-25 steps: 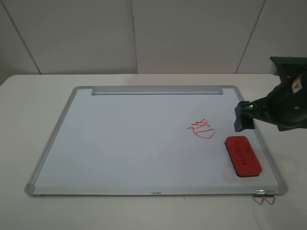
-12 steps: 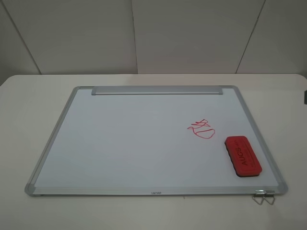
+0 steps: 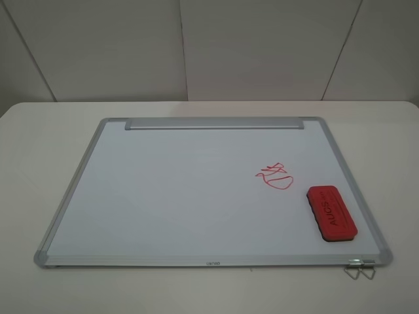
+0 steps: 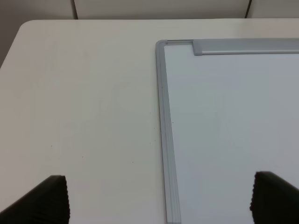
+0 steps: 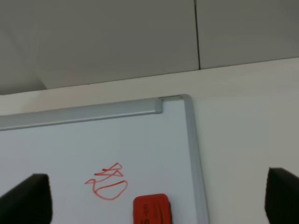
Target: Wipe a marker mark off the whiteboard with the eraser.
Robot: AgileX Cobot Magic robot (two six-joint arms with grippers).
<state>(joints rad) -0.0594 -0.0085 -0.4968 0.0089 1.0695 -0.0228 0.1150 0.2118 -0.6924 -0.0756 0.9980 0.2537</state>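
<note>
Right arm had left the high view since a second ago; eraser [image 3: 332,213] lay on whiteboard [image 3: 183,196] at 4 o'clock of marker mark [image 3: 275,176], metal clip [image 3: 359,268] by the corner. Left wrist: left gripper [image 4: 161,198] spread over the frame. Right wrist: right gripper [image 5: 159,198] spread, nothing blocking eraser.

The dark right arm, which a second ago hangs over the right edge of the large silver-framed whiteboard [image 3: 196,190] just above the small red oblong eraser [image 3: 332,213], is gone from the high view; half a second ago only a dark sliver shows at the right border, and now none. The right gripper's [image 5: 159,198] black fingertips [image 5: 25,198] stand wide apart, eraser between and beyond them, untouched.
</note>
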